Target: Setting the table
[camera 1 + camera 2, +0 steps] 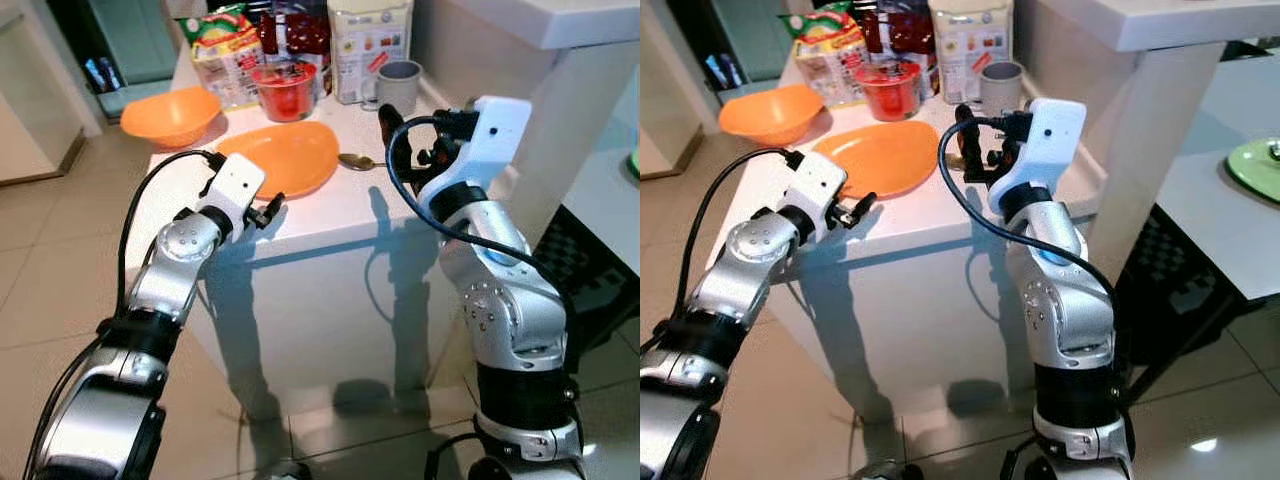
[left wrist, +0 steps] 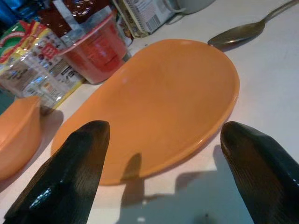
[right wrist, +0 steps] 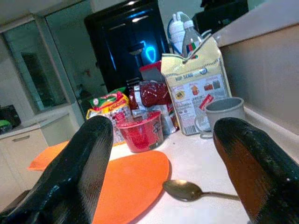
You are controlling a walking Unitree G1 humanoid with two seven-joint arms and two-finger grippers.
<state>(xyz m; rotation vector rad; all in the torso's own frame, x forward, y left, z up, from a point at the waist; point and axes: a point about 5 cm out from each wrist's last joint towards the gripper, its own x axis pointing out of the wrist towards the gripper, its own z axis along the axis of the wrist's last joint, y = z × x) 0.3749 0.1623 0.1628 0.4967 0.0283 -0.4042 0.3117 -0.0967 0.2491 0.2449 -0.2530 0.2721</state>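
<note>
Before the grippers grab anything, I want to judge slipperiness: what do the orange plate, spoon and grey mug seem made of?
Orange plate: probably plastic, smooth, with a soft sheen. Spoon: metal, dull bronze-toned, reflective bowl. Grey mug: matte, likely ceramic or plastic; cannot tell which.

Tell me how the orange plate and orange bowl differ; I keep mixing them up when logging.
The plate is flat, shallow and oval; the bowl is deep and rounded. The plate lies near the table's front edge, before the left pincer; the bowl sits at the far left corner. A spoon lies beside the plate, none by the bowl. Both are plain orange and look empty.
</note>
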